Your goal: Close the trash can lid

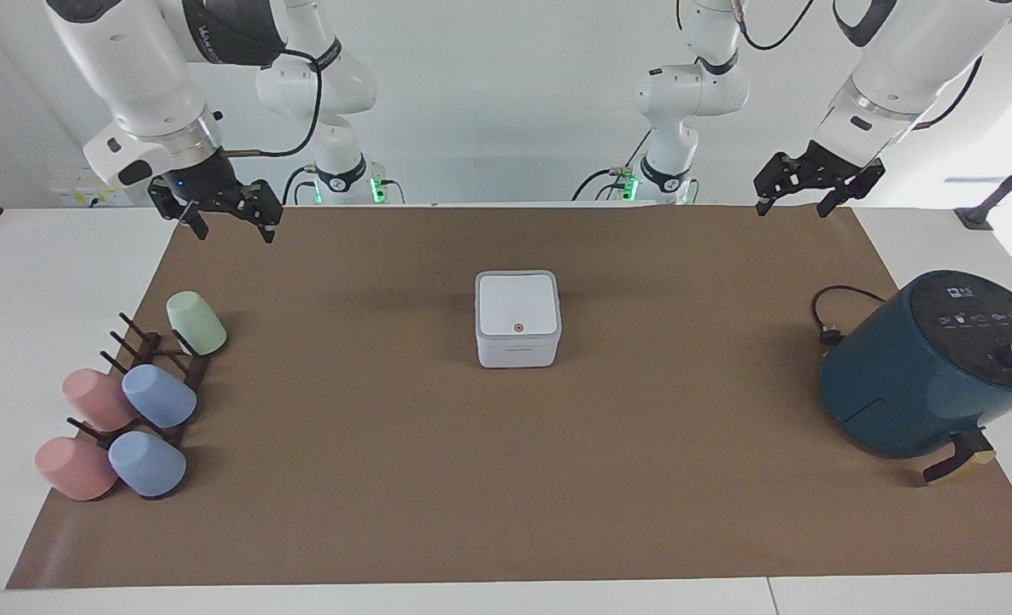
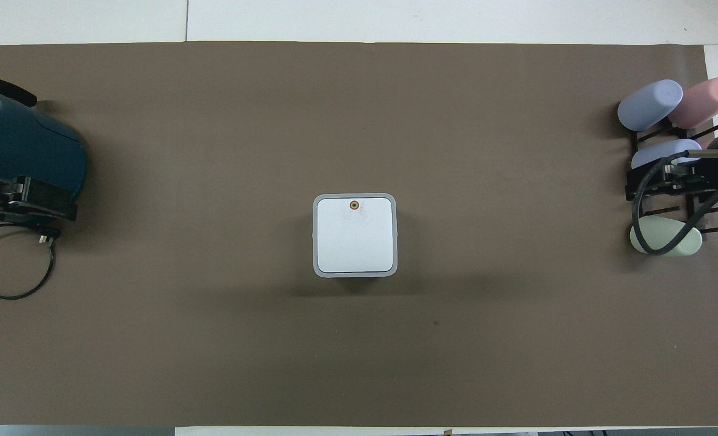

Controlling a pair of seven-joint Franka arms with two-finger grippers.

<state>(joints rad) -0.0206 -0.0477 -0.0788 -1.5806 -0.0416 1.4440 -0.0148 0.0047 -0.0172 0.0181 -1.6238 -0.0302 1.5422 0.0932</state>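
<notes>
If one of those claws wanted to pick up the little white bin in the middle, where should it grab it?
Probably from straight above, fingers closing on two facing side walls of the trash can. Its sides look flat and upright, and the lid lies flat and shut, leaving no edge to pinch. Whether the fingers open wide enough is unclear. Both the left gripper and right gripper hang open, away from it.
</notes>
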